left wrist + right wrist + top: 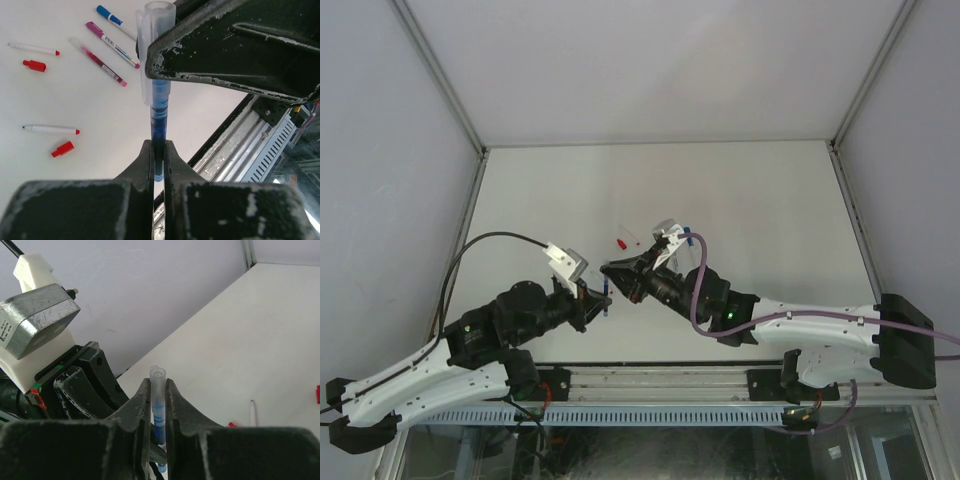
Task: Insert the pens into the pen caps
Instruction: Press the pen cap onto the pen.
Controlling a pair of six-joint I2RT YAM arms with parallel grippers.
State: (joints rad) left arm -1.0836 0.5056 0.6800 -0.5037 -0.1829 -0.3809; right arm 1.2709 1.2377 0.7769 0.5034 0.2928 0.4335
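Note:
A blue pen [159, 127] stands between the two grippers above the table. My left gripper [159, 146] is shut on its lower end. The pen's upper part sits inside a clear pen cap [152, 45], and blue shows through the plastic. In the right wrist view my right gripper [158, 383] is shut on that cap [158, 390]. From above, the two grippers meet tip to tip at the near middle of the table, left gripper [604, 298] below right gripper [611, 272]. Other pens lie on the table: two magenta ones [98, 62], a blue-capped one [112, 17] and two white ones [50, 129] with red ends.
Two loose red caps [34, 65] [62, 148] lie beside the white pens. The metal rail [250, 145] at the table's near edge runs close behind the left gripper. White walls [400, 200] close in the table on three sides.

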